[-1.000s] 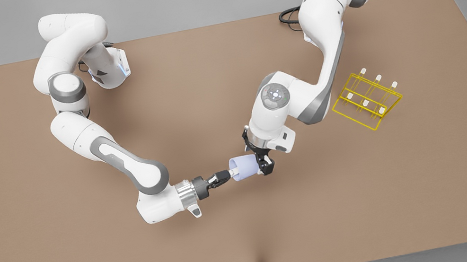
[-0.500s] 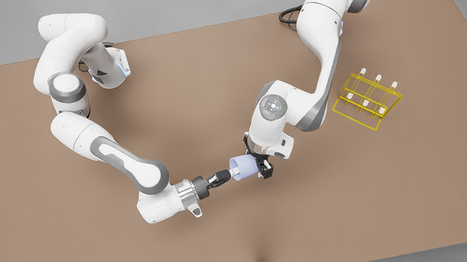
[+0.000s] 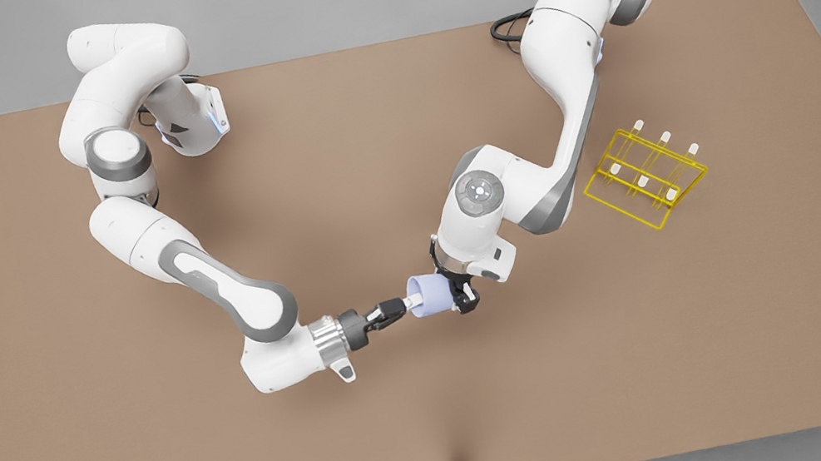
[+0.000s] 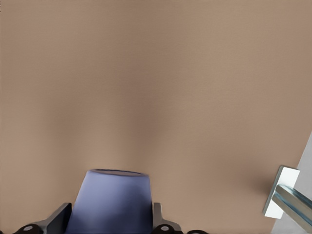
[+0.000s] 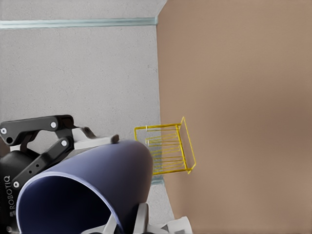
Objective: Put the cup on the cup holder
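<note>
1. Right gripper [image 3: 398, 310], at the front view's left: fingers nearly closed, pinching the cup [image 3: 429, 295] by its rim wall.
2. Left gripper [image 3: 464, 297], reaching down from the front view's right: fingers [image 4: 58, 220] spread to cup width, pressing both sides near the base.
3. Cup lying sideways between both grippers over the table [image 3: 652, 357], rim toward the front view's left; well apart from the holder [image 3: 646, 176].
</note>
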`<control>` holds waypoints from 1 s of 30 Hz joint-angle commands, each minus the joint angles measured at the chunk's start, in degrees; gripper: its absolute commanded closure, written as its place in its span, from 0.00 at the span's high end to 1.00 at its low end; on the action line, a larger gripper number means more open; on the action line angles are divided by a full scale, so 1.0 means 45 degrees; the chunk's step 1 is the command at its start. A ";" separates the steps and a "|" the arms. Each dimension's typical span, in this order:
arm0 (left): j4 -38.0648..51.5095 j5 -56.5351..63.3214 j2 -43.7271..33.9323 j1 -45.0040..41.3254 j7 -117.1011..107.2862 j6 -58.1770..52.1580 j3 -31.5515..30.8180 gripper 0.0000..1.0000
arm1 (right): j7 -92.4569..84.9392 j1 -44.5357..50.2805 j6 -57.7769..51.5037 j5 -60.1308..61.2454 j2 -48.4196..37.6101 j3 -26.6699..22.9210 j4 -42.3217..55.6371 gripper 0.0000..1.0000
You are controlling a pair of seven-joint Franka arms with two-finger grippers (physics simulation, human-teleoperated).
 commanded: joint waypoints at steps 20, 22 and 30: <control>0.0078 0.0013 0.0019 0.0019 0.0035 -0.0025 -0.0001 0.81 | 0.0028 -0.1409 -0.0196 0.0258 -0.0159 0.0020 -0.1444 1.00; 0.0078 0.0033 0.0019 0.0019 0.0035 -0.0025 -0.0001 0.80 | 0.0749 -0.3400 -0.0995 0.0336 -0.1056 0.0333 -0.3319 1.00; 0.0429 0.9699 -0.0196 -0.0547 0.3822 -0.6741 0.0136 0.81 | 0.2959 -0.1764 -0.9084 -0.8964 -1.2833 -0.6811 -0.1581 1.00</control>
